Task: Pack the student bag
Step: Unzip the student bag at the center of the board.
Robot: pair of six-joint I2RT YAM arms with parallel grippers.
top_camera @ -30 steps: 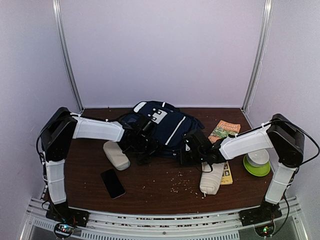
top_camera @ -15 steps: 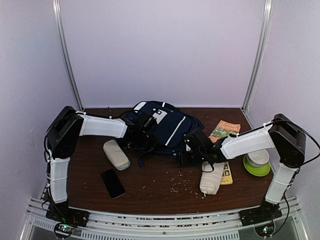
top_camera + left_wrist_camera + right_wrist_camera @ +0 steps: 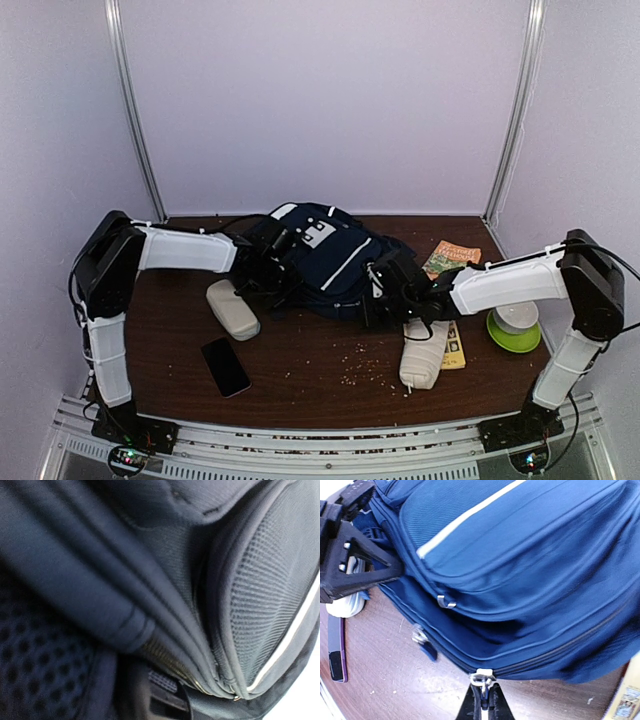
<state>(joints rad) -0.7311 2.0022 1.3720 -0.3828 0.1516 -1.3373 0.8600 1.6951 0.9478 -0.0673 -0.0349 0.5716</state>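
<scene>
Plainly the bag [image 3: 335, 262] lies on its side at the far middle of the tabletop [image 3: 175, 320], with one hand working at each end of it. The right hand [image 3: 483, 692] is shut tight on the zip pull [image 3: 481, 677], a small bright metal tab at the near edge of the bag. That grip makes sense if the zip is to be run along its track and the compartment opened for packing. The left hand [image 3: 272, 275] is closed narrow against the bag's left side. It is probably there to hold the soft body steady while the zip is drawn. Its wrist view is filled with cloth and shows no fingers, so I cannot tell whether it has a fold pinched.

The bag is navy woven fabric, limp and bulging, with thin white stripes and several zip seams running in curved parallel lines. Near the left hand the cloth turns to open mesh and padded folds. Such slack material will likely bunch up unless it is kept taut.

A beige pouch [image 3: 424, 355] lies near right and a dark flat phone [image 3: 225, 366] near left. A book [image 3: 450, 262] sits at the far right, apart from the bag.
</scene>
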